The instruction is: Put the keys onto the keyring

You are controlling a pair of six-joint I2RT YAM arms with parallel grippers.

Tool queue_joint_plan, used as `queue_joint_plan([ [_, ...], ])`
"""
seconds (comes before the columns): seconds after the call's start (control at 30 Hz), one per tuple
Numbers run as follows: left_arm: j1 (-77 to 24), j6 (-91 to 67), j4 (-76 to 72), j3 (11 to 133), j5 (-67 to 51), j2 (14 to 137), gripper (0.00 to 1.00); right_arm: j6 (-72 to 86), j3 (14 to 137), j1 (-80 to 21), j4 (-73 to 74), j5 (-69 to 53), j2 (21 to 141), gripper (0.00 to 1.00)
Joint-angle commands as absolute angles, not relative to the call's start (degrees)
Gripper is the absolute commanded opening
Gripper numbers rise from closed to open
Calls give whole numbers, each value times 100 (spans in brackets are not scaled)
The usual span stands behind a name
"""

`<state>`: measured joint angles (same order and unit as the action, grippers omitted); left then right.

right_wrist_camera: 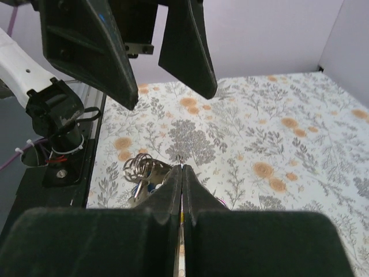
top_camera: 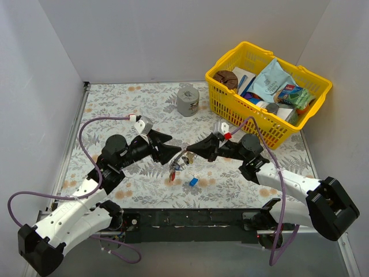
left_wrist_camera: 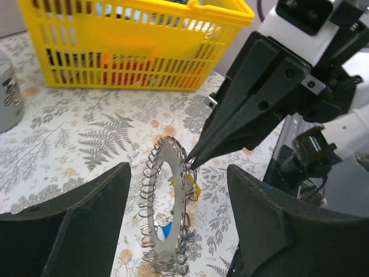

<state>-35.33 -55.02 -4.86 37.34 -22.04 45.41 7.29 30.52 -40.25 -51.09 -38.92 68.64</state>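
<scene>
The keyring [left_wrist_camera: 158, 208], a flat grey metal disc edged with small wire loops, hangs upright well above the table. My right gripper [left_wrist_camera: 193, 164] is shut on a wire loop at its upper edge. A yellow-headed key [left_wrist_camera: 195, 189] dangles just under that pinch. A blue-headed key [left_wrist_camera: 166, 229] shows through the ring's hole. My left gripper [left_wrist_camera: 177, 176] is open, with one finger on each side of the keyring and neither touching it. From above, the two grippers [top_camera: 172, 153] [top_camera: 190, 151] meet tip to tip over the keyring [top_camera: 176, 166]. Another blue key [top_camera: 194, 182] lies on the table nearby.
A yellow basket [top_camera: 230, 109] full of packets stands at the back right. A grey can [top_camera: 187, 101] sits behind the grippers. In the right wrist view the left gripper's fingers [right_wrist_camera: 92, 52] loom just ahead of the shut right gripper [right_wrist_camera: 181, 167].
</scene>
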Motion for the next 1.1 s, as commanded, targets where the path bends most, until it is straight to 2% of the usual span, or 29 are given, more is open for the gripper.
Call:
queue_joint_plan([
  [0.0, -3533, -4993, -940, 3569, -3181, 4351, 65, 914, 2813, -4025, -6556, -3675, 6443, 1],
  [0.2, -3542, -4677, -1185, 3542, -3629, 4412, 60, 975, 2611, -4025, -7056, -3918, 6214, 1],
  [0.27, -3542, -4527, -1414, 3376, -3945, 4403, 52, 1037, 2566, -4025, -7241, -4121, 6214, 1],
  [0.47, -3542, -4465, -1933, 3225, -4315, 4491, 57, 1301, 2531, -4025, -7761, -4684, 6223, 1],
  [0.67, -3542, -4421, -1872, 3515, -4869, 4904, 56, 1309, 2584, -4025, -7787, -5010, 6328, 1],
  [0.8, -3533, -4421, -1890, 3647, -5001, 5071, 43, 1345, 2575, -4025, -7875, -5054, 6381, 1],
  [1.07, -3542, -4421, -1855, 3762, -5167, 5141, 37, 1318, 2566, -4025, -7849, -5010, 6416, 1],
])
